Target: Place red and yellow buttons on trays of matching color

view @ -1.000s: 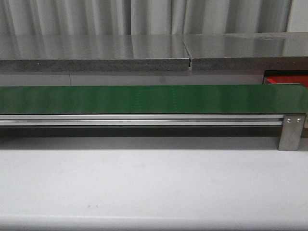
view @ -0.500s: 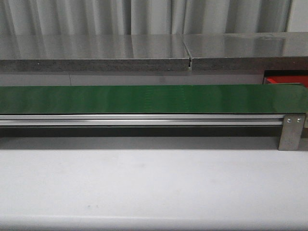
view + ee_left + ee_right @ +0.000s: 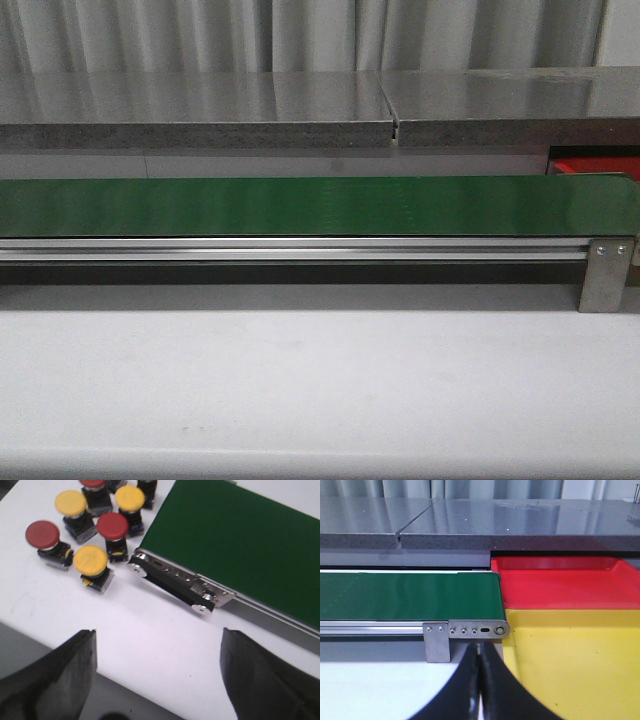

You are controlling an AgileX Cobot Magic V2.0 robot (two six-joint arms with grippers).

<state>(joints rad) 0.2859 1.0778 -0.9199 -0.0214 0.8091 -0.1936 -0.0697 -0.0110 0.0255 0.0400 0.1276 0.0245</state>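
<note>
Left gripper (image 3: 157, 680) hangs over the white table (image 3: 150, 635) with its two dark fingers (image 3: 55, 680) spread wide and nothing between them. The buttons sit well beyond those fingertips in a tight cluster, just off the end of the green belt (image 3: 235, 545). Three red buttons there (image 3: 43, 534) (image 3: 112, 525) (image 3: 93, 482), the last cut by the frame edge, and three yellow buttons (image 3: 90, 560) (image 3: 70, 503) (image 3: 130, 497) mixed among them, none touching the gripper. Each stands upright on its dark body, round cap facing up.

Over to the right wrist view: the right gripper (image 3: 480, 680) has its fingers pressed together, tips meeting, holding nothing. Ahead of it lie the yellow tray (image 3: 570, 660) and, behind that and edge to edge with it, the red tray (image 3: 560, 587), both just past the belt's end roller. Both trays run lengthwise across the view.

The front view catches only the belt (image 3: 320, 205), the table and a sliver of the red tray (image 3: 595, 165) at far right. No buttons, no yellow tray, no arms in it.
</note>
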